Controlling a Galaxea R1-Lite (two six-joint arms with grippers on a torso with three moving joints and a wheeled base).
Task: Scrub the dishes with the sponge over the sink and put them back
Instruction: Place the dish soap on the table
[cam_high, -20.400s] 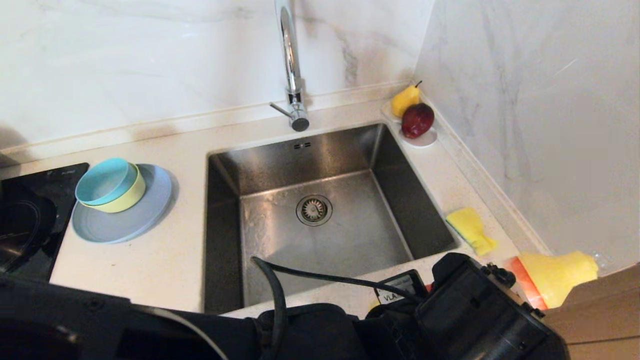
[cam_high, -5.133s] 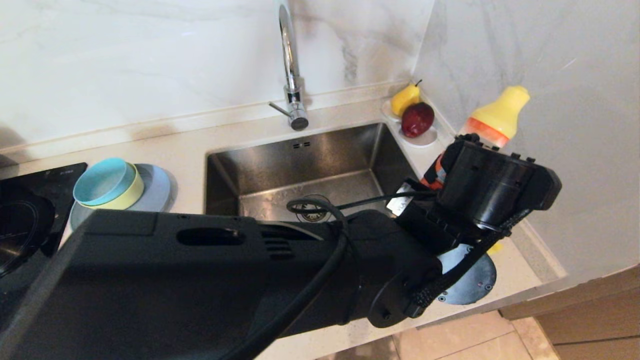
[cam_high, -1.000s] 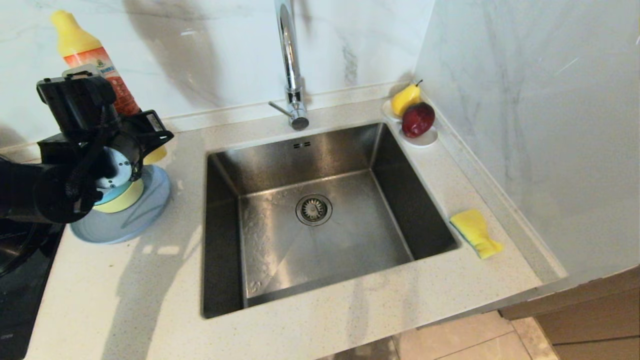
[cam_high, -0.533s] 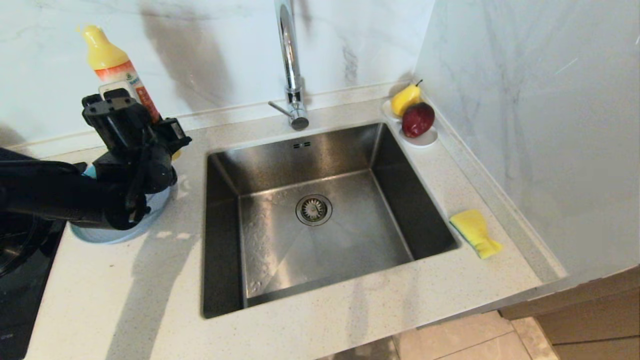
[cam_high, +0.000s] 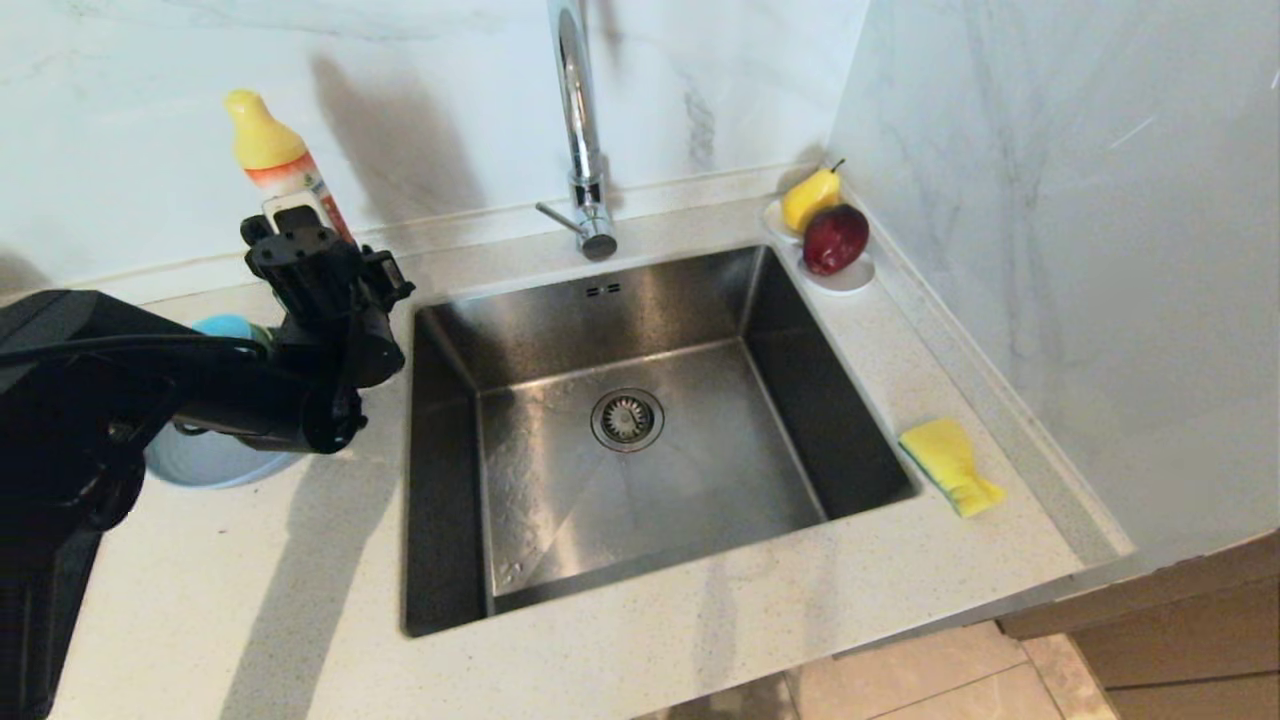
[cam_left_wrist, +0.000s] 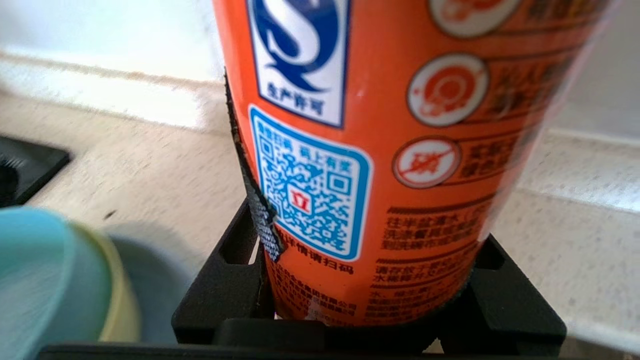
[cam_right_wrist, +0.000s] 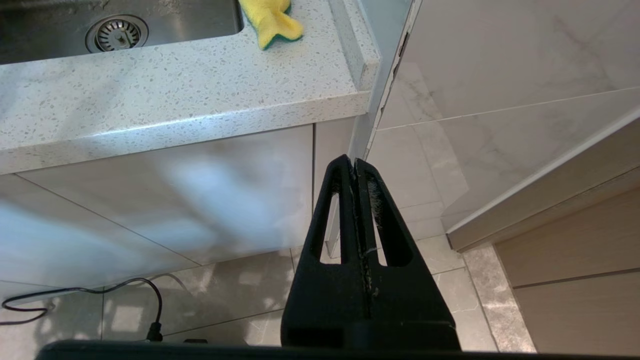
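pale speckled stone countertop (cam_high: 250, 580) under white marble walls; grey floor tiles below in the right wrist view; large square stainless steel sink (cam_high: 640, 430) with round drain and tall chrome faucet (cam_high: 580, 130); small white dish with a pear and a red apple (cam_high: 850, 278) at the far right corner; yellow rectangular sponge with a green underside (cam_high: 948, 464) lies on the counter right of the basin, bent; left gripper (cam_high: 315, 262) clamped on the orange detergent bottle with yellow cap (cam_high: 285, 180), left of the sink; small teal-blue bowl (cam_left_wrist: 45, 280) nested in pale yellow bowl (cam_left_wrist: 117, 295) on wide grey-blue plate (cam_high: 200, 462), beside the bottle; right gripper (cam_right_wrist: 355, 167) out past the counter edge, fingers pressed together.
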